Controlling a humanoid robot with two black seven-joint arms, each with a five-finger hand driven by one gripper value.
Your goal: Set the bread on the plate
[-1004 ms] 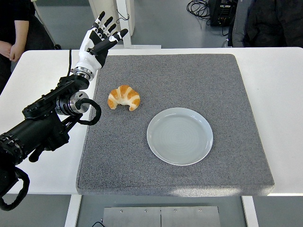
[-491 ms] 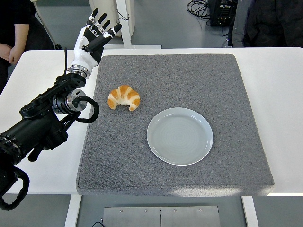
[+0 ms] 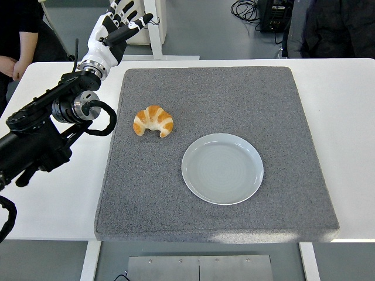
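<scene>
Our left hand [image 3: 117, 26] is raised beyond the far left corner of the grey mat [image 3: 152, 193], fingers spread apart and holding nothing, with its black arm coming in over the white bench [image 3: 351, 117] from the left edge. Our right hand is out of sight. The bread [image 3: 153, 121], a croissant, lies on the left part of the mat, well apart from the hand and nearer to us than it is, so the hand would have to come back toward us, down, and a little to the right to reach it. The croissant's long axis runs roughly left to right, with both tips curling toward the near edge; we judge a grasp across its middle, from above, would suit best. The plate [image 3: 222, 168] sits empty on the mat to the right of the bread and a little nearer to us, close by but not touching it. With only the left arm in view, we take it as the working one, and the grasp is not yet begun.
</scene>
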